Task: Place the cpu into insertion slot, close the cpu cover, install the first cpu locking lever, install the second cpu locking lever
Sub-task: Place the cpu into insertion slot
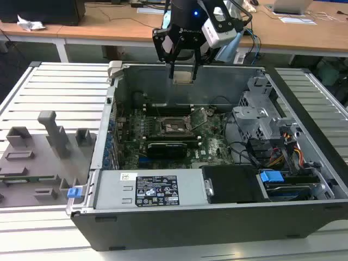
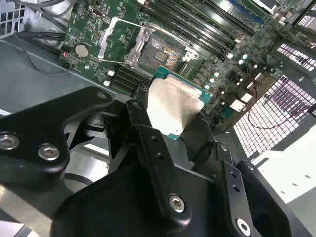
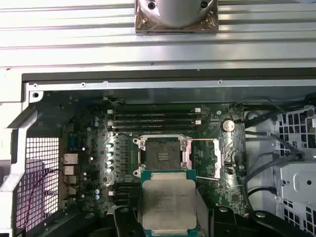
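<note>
The hand is closed on the cpu, pinching the chip by its edges. It hangs over the slatted worktop and the open computer case standing on it. Inside the case lies the green board. Its socket is bare, with the cpu cover swung up off it. The cpu is in the air, well apart from the socket.

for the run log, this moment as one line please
gripper: shut on pale silvery-grey square cpu | place: above open grey computer case | thin silvery metal cpu cover: open
</note>
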Controlling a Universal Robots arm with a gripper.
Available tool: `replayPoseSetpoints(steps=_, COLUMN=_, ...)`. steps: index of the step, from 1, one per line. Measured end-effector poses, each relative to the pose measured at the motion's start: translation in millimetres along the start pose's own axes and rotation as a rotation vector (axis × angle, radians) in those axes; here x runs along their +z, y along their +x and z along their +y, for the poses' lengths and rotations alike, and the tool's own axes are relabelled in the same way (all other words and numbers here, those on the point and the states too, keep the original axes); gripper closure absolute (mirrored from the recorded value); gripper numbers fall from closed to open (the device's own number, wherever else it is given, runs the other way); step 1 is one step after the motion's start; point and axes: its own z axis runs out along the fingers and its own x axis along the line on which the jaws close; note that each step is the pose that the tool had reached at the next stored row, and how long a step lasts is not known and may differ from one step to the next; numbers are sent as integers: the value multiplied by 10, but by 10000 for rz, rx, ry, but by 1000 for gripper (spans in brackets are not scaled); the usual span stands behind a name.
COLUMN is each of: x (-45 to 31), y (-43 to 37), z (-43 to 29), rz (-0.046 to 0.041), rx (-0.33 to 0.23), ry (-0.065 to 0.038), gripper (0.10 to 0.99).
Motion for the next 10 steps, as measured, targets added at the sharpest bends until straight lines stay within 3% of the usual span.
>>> replayPoseSetpoints(steps=10, x=1, y=0, z=0, rz=-24, rx=273, ry=-5, gripper=557)
